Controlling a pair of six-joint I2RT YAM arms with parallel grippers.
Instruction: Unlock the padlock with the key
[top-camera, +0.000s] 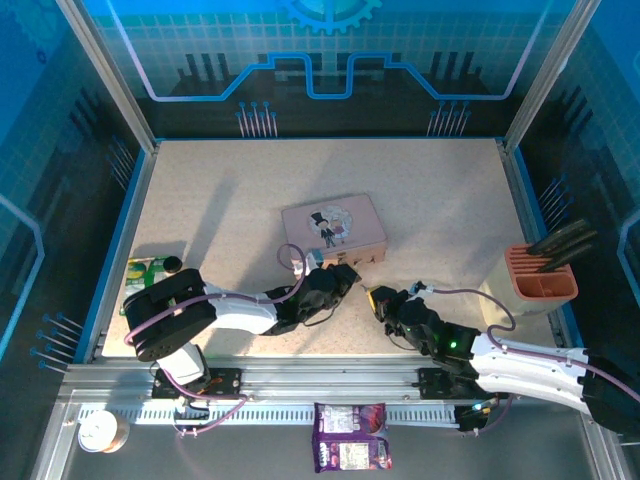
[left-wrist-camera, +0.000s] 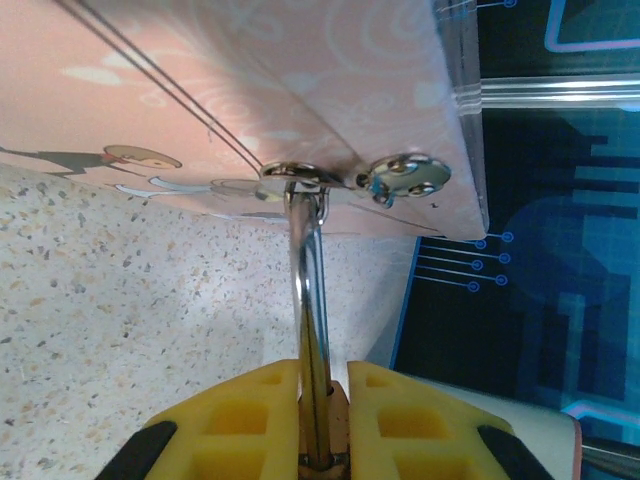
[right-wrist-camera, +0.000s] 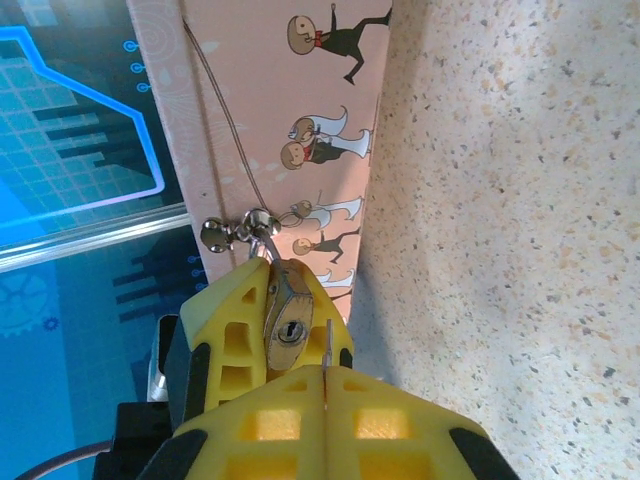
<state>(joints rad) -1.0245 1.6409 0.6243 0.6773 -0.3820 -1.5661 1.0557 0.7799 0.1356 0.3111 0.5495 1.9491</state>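
Note:
The pink tin (top-camera: 333, 232) lies mid-table, and the padlock hangs from the hasp ring (left-wrist-camera: 295, 175) on its front. My left gripper (left-wrist-camera: 322, 375) is shut on the padlock's brass body (left-wrist-camera: 337, 420), with the silver shackle (left-wrist-camera: 308, 290) running up to the ring. In the right wrist view the padlock (right-wrist-camera: 285, 320) sits between the left gripper's yellow fingers (right-wrist-camera: 230, 330), keyhole facing the camera. My right gripper (right-wrist-camera: 328, 378) is shut on the key (right-wrist-camera: 328, 345), a thin sliver whose tip stands just right of the keyhole, apart from it. From above, left gripper (top-camera: 345, 278) and right gripper (top-camera: 378, 297) meet before the tin.
An orange holder (top-camera: 540, 275) with dark tools stands at the right edge. A green item (top-camera: 150, 270) lies at the left edge. A purple packet (top-camera: 350, 440) and a tape roll (top-camera: 103, 432) sit on the near rail. Blue walls surround the table.

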